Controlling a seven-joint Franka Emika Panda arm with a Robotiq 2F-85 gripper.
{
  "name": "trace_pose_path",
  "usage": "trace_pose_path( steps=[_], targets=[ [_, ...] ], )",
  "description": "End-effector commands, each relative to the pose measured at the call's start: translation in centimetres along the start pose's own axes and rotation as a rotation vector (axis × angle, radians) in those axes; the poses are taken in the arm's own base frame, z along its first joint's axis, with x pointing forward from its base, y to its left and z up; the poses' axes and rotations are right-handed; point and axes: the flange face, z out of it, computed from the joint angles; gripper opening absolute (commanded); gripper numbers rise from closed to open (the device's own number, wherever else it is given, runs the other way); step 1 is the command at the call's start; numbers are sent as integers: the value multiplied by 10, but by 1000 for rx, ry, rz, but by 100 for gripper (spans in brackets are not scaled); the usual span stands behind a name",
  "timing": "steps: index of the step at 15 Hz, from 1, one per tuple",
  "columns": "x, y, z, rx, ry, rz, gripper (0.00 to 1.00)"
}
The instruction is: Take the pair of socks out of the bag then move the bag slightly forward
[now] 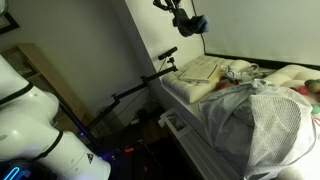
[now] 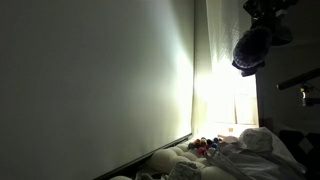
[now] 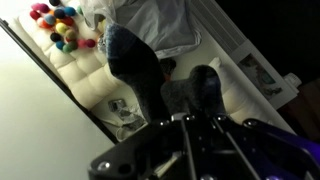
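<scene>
Socks (image 2: 252, 48) are hanging as a dark blue-grey bundle from the gripper (image 2: 263, 26), high in the air and well apart from everything on the bed below; they are already out of the bag. The jaws are pinching in on the fabric, nearly closed. In the wrist view the cloth is draping over the fingers, so little of them is showing. Holding the bundle this high is, I judge, keeping its loose ends from catching on the rim or dragging the mesh along.

The bag (image 1: 272, 125) is lying slumped at the end of the bed nearer the camera, its floppy see-through sides collapsing over whatever is inside. Beyond it the cream padded cushions (image 1: 200, 70) are sitting close to the wall. A cluster of coloured balls (image 3: 60, 25) is lying on the white padded surface (image 3: 85, 85), in view below the wrist.

Setting the socks down on a bare patch is looking like the step in hand. Pushing the bag forward is waiting, and its limp fabric is likely going to crumple unless the rim is taken.
</scene>
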Motion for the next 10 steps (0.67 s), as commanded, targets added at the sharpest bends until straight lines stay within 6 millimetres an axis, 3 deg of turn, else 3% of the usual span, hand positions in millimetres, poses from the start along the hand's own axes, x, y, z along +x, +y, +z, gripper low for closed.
trace_pose_path(
  steps=[1,6,7,9,10],
  targets=[
    [12,2,-17,-84,84,-18,3],
    [22,13,-20,-152,165,0,3],
    [22,12,-18,-142,145,-8,36],
    [21,11,-16,-150,130,-19,43],
    [20,11,-14,-156,118,-26,52]
  ],
)
